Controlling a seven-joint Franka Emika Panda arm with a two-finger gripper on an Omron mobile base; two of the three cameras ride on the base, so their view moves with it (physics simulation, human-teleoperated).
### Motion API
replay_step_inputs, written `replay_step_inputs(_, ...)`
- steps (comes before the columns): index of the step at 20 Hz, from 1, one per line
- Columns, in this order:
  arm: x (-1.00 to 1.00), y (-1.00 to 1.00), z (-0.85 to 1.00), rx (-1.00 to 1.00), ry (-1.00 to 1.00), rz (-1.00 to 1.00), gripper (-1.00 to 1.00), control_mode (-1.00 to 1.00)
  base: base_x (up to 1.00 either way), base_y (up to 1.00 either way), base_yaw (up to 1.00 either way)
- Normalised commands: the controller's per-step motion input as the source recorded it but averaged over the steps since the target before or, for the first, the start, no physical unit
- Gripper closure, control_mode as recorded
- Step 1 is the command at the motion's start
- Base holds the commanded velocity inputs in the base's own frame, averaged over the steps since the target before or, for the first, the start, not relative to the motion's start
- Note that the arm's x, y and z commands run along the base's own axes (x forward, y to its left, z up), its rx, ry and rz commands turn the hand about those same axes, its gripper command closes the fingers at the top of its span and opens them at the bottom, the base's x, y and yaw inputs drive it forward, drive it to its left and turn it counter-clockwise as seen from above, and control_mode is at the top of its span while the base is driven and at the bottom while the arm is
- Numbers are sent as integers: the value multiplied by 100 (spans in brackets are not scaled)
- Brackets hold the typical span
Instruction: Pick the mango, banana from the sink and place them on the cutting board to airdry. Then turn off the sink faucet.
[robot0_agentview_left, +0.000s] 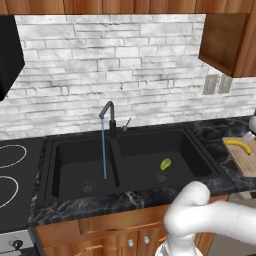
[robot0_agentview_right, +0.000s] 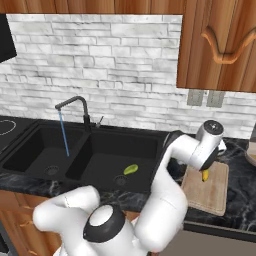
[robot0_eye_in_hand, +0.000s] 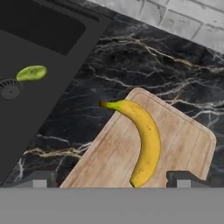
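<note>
Your gripper (robot0_eye_in_hand: 111, 179) hangs above the cutting board (robot0_eye_in_hand: 183, 144), jaws spread wide and holding nothing; just the two dark fingertips (robot0_eye_in_hand: 37, 178) show, one on each side of the banana (robot0_eye_in_hand: 142, 140). That banana lies flat on the board, its long axis slanting across the board's width, stem end pointing toward the sink (robot0_eye_in_hand: 35, 39), the curve bowing toward the board's far long edge. Bare wood remains on both sides of it. The board's end nearest the gripper is cut off from sight. The mango (robot0_agentview_left: 165, 163) rests in the sink basin nearer the board, just beside the round drain (robot0_agentview_left: 161, 176). From the sink faucet (robot0_agentview_left: 108, 116) a thin blue stream (robot0_agentview_left: 104, 150) falls into the farther basin. In the right base view the arm's wrist (robot0_agentview_right: 210, 142) hides most of the banana. Dark marbled tabletop (robot0_eye_in_hand: 131, 65) separates sink and board.
</note>
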Motion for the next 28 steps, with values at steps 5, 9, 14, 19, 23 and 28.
replay_step_inputs(5,-76,23,53,1,-12,-1,-100,-100,0,0,0)
replay_step_inputs(9,-68,39,55,3,-4,-4,-100,-100,0,0,0)
replay_step_inputs(14,-35,67,44,1,6,0,-100,-100,0,0,0)
replay_step_inputs(19,-46,51,43,10,2,-2,-100,-100,0,0,0)
replay_step_inputs(23,-54,56,37,25,-1,-13,-100,-100,0,0,0)
replay_step_inputs(28,-48,61,16,15,-14,-17,-100,-100,0,0,0)
